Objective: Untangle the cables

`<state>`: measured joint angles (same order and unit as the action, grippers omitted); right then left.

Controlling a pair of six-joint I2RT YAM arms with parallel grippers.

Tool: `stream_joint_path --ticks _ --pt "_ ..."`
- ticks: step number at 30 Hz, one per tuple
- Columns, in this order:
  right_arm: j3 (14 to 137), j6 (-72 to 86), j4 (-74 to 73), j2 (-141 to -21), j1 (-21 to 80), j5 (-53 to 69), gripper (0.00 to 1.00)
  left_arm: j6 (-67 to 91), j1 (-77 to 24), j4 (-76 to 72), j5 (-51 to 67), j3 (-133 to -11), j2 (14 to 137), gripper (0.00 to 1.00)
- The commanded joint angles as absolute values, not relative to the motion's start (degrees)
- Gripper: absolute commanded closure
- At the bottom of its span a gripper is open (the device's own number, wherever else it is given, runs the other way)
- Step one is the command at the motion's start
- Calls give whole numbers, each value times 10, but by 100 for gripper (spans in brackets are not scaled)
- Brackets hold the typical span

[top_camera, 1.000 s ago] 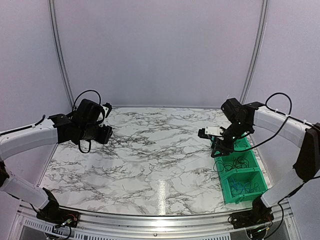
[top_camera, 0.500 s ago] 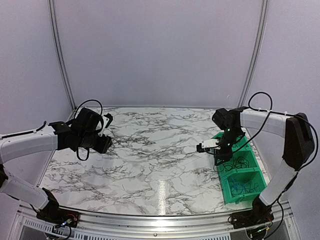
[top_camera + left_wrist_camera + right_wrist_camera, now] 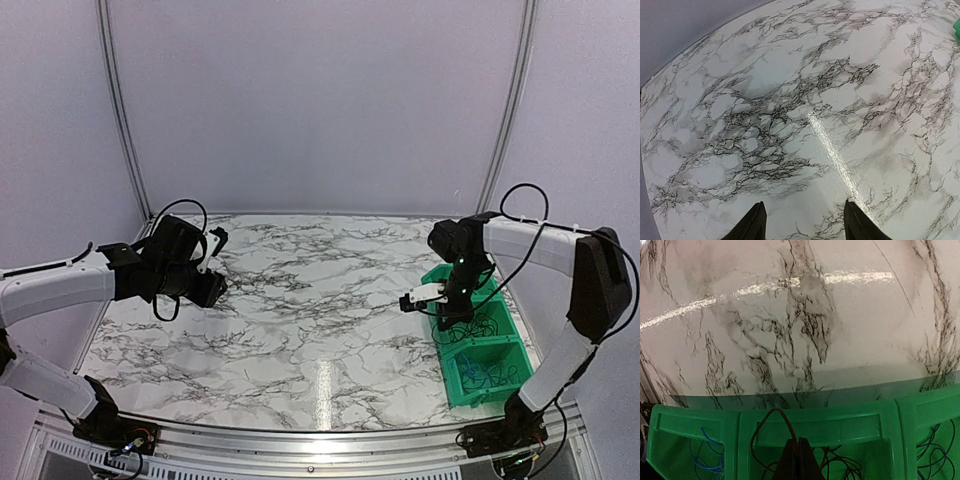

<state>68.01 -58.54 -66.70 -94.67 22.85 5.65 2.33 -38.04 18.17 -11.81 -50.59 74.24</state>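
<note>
From above, the left gripper (image 3: 216, 265) hangs over the marble table (image 3: 320, 300), well apart from the green bin (image 3: 455, 380) where the cables (image 3: 478, 326) lie. The right gripper (image 3: 449, 318) is down in its middle compartment. Left wrist: jaws about half apart, holding nothing (only marble between them). Right wrist: jaws closed tight, with a dark cable (image 3: 773, 410) looping to their tips, seemingly pinched. Blue strands (image 3: 707, 457) lie in the neighbouring compartment.

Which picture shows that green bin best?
The top view: the whole green bin, compartments and all. The right wrist view catches only part of each compartment; the left wrist view just a green sliver at the edge.
</note>
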Motion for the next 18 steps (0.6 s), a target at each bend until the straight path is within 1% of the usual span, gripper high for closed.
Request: stream_joint_path --ticks 1,7,12,13,14,18 --pt "672 -598 -692 -901 197 23 100 20 -377 169 -104 -503 733 45" --pt "626 -612 -657 -882 133 -41 100 20 -377 169 -95 -504 740 45" --pt "599 -582 -600 -896 127 -66 100 22 -377 169 -92 -505 742 45" --pt "600 -579 -598 -899 127 -65 98 22 -377 169 -92 -504 742 45" --pt "601 -578 -597 -900 127 -62 91 23 -377 169 -93 -504 742 45" --pt "619 -588 -617 -876 127 -41 80 23 -377 169 -95 -503 742 45"
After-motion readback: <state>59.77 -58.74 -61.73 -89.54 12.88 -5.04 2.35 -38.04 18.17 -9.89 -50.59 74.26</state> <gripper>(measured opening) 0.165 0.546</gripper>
